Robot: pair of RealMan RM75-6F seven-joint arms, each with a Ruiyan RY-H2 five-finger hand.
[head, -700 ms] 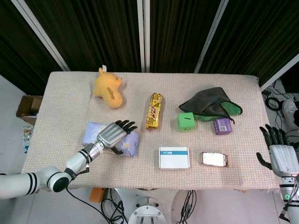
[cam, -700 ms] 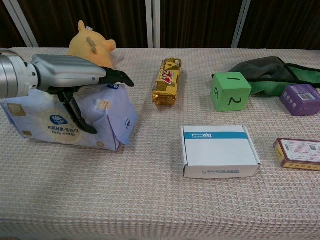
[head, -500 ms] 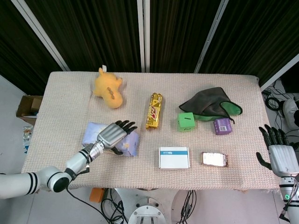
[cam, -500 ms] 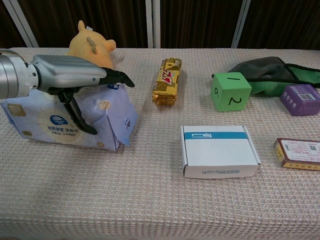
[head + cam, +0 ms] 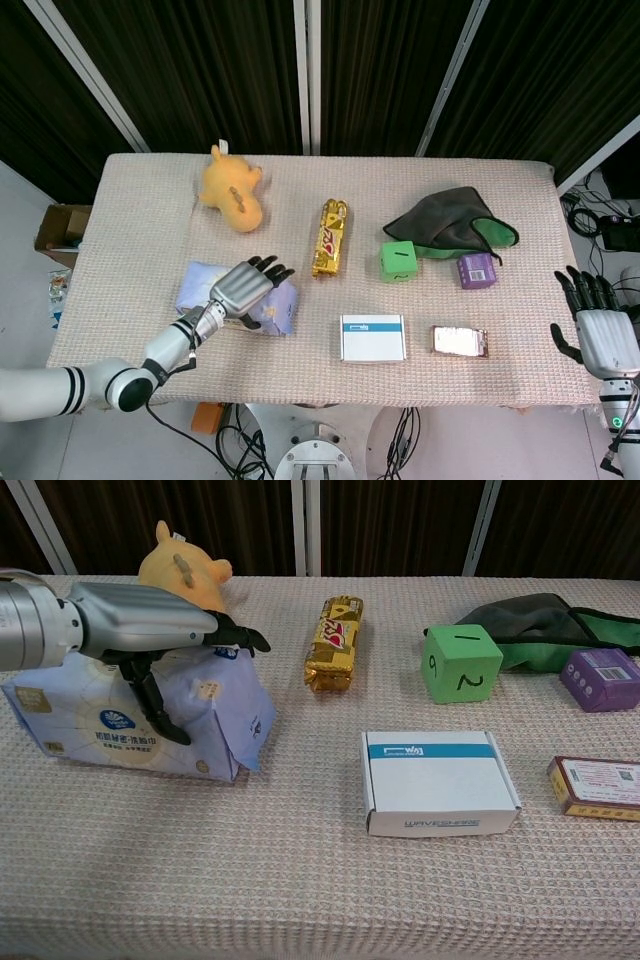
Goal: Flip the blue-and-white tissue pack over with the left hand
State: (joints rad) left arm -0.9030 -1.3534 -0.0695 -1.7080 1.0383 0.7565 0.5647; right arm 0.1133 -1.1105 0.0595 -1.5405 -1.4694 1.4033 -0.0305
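The blue-and-white tissue pack (image 5: 194, 283) (image 5: 75, 718) lies at the front left of the table. My left hand (image 5: 243, 285) (image 5: 150, 626) lies over its top, with the fingers (image 5: 238, 635) stretched out flat past the pack's far right corner. The thumb (image 5: 158, 710) hangs down in front of the pack's near face; I cannot tell whether it presses on it. The hand hides much of the pack's top. My right hand (image 5: 598, 327) hangs off the table's right edge with its fingers apart and nothing in it; it shows only in the head view.
A yellow plush toy (image 5: 232, 193) sits behind the pack. A gold snack bar (image 5: 331, 237) lies to its right. Further right are a green cube (image 5: 398, 261), a dark cloth (image 5: 450, 222), a purple box (image 5: 477, 270), a white box (image 5: 372, 337) and a flat brown box (image 5: 460, 341).
My left hand and forearm have hardly moved over the pack. The pack itself and the right hand have hardly moved.
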